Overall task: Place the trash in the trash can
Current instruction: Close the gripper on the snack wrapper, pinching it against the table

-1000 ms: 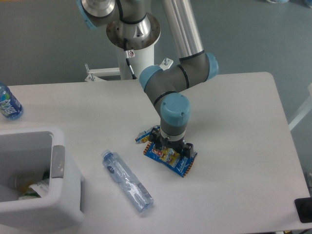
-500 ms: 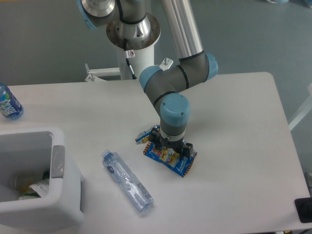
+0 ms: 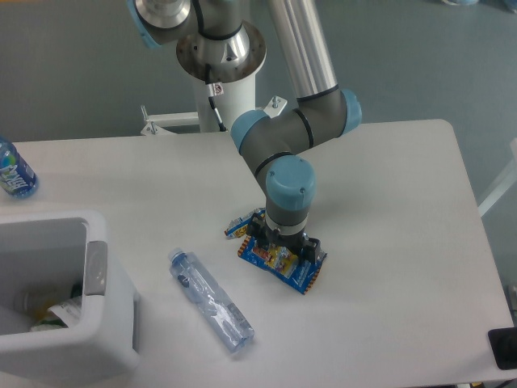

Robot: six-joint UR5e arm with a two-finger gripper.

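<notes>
The crumpled blue foil wrapper (image 3: 292, 271) with yellow-red print lies on the white table (image 3: 388, 202) near its middle. My gripper (image 3: 284, 245) points straight down onto it. Its dark fingers (image 3: 312, 246) stand apart on either side of the wrapper, so it is open, with the fingertips down at the foil. The crushed clear bluish bottle (image 3: 211, 301) lies flat to the left of the wrapper, apart from my gripper. The white trash can (image 3: 101, 339) with a grey tab (image 3: 96, 268) on its rim stands at the front left corner.
Some trash (image 3: 52, 315) lies inside the can. A blue-labelled bottle (image 3: 14, 171) stands at the far left table edge. The arm's base (image 3: 222, 61) rises behind the table. A dark object (image 3: 504, 347) sits at the front right corner.
</notes>
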